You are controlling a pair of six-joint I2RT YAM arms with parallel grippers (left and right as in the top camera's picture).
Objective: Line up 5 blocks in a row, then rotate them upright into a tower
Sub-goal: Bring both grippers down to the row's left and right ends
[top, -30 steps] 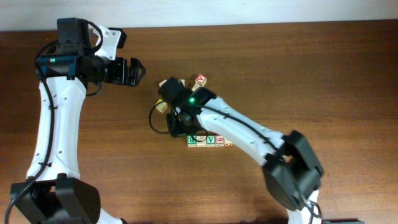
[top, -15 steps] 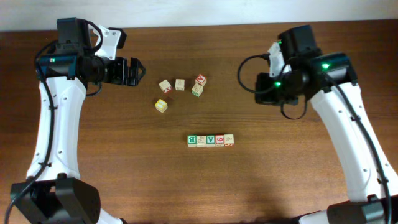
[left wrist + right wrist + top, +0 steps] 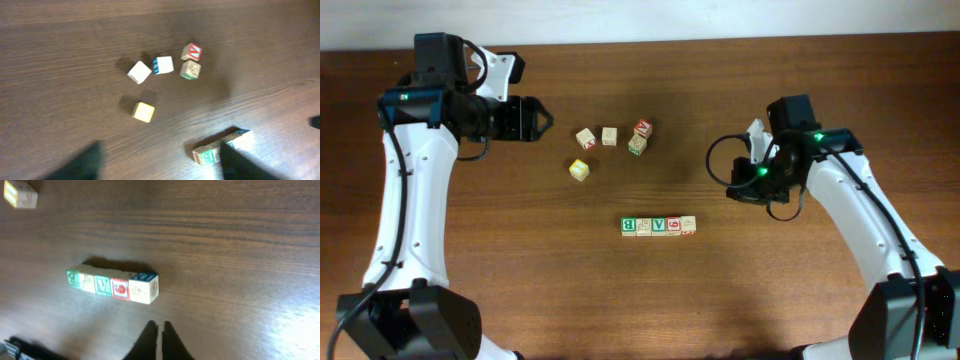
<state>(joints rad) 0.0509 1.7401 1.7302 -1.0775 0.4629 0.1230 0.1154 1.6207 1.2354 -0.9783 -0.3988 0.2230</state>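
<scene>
**Right hand** (image 3: pixel 160 330), fingers pressed together and holding nothing, hangs just short of the row of five blocks (image 3: pixel 112 285); a second ago it stood over the row's B end, then swung far out to its own side, and has since come back toward the row. The row lies ahead of the fingertips and a little to their left, apart from them, reading B (image 3: pixel 629 226), pale, V (image 3: pixel 659 226), red digit (image 3: pixel 673 226), pale; it seems unshifted since the hand left it, though whether any face has turned is too small to tell.

**Left hand** (image 3: pixel 538 120), narrowed from wide to roughly half open and empty, hovers well away; loose cubes (image 3: pixel 609 136) and the yellow cube (image 3: pixel 579 169) lie between it and the row on the counter (image 3: pixel 800 60).

**Judgement:** one contact with the row is over; the right hand is free to take another block.
</scene>
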